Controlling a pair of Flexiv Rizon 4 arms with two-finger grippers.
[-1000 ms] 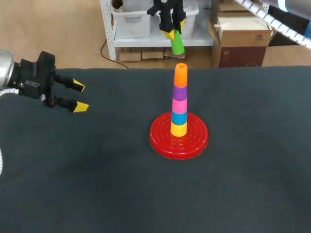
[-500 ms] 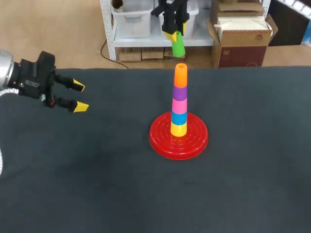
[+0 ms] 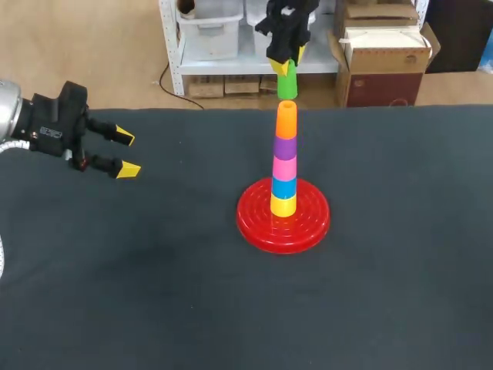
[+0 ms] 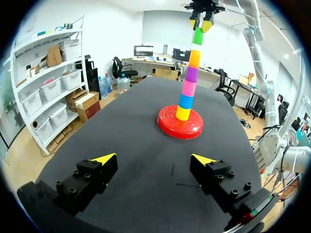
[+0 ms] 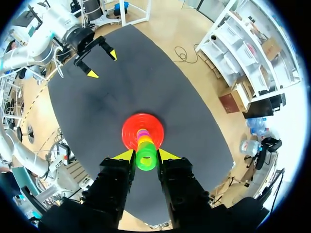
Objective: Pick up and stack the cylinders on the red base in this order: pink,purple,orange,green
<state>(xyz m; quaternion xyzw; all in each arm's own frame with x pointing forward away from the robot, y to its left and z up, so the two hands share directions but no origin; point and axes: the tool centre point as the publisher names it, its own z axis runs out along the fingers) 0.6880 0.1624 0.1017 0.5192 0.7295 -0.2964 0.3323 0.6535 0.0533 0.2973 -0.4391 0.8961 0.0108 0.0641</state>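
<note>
On the red base [image 3: 262, 223] [image 4: 167, 127] [image 5: 132, 132] stands a stack of cylinders: yellow, blue, pink [image 3: 284, 167], purple [image 3: 285, 146], with orange [image 3: 286, 119] [image 4: 194, 58] on top. My right gripper [image 3: 286, 64] [image 5: 146, 156] hangs directly above the stack, shut on the green cylinder [image 3: 286, 84] [image 4: 198, 36] [image 5: 145, 158], whose lower end is just over the orange one. My left gripper [image 3: 126, 153] [image 4: 153, 158] is open and holds nothing, at the table's left side, far from the stack.
The dark table [image 3: 154, 293] carries nothing else besides the base and stack. Its far edge runs just behind the stack.
My right gripper has carried the green cylinder rightward and turned it upright, lining it up over the orange cylinder. The left arm has not moved.
</note>
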